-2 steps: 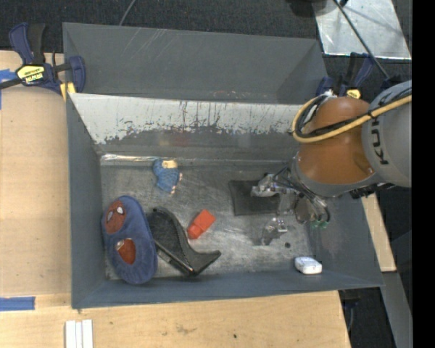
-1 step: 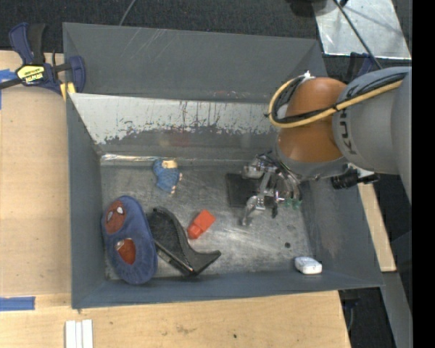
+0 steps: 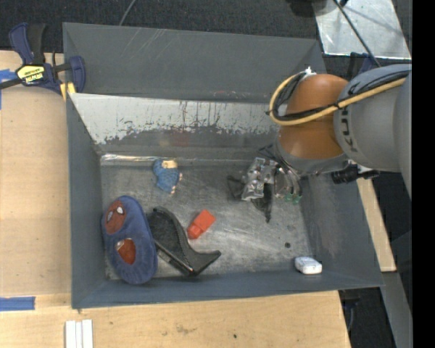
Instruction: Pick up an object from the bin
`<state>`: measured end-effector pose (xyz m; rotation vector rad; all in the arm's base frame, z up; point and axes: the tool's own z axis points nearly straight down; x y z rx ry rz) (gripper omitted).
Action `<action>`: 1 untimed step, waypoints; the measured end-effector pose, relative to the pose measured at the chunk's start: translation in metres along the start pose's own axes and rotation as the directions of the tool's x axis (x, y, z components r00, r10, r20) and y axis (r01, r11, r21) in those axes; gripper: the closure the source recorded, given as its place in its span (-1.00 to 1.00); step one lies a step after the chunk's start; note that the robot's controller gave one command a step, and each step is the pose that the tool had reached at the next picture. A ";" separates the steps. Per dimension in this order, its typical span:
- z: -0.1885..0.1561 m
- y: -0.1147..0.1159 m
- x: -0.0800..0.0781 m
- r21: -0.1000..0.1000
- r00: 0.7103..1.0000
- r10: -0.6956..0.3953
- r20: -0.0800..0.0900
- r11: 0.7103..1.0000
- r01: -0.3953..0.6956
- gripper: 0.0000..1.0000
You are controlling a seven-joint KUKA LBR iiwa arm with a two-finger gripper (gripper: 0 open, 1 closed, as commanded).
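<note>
Bin (image 3: pixel 83 194) holds blue slipper (image 3: pixel 130 242), orange block (image 3: pixel 200 224), black piece (image 3: pixel 178 246); tool (image 3: pixel 263 193) grip cannot be told.

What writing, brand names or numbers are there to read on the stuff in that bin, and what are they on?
No text can be read anywhere in the bin.
Blue slipper: two red patches, pictures rather than words.
Orange block, black piece, white piece, small blue figure: no marks that can be made out.
</note>
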<state>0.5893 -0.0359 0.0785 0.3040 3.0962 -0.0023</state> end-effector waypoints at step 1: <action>-0.123 0.007 0.004 -0.005 0.968 -0.251 -0.019 0.968 0.251 1.00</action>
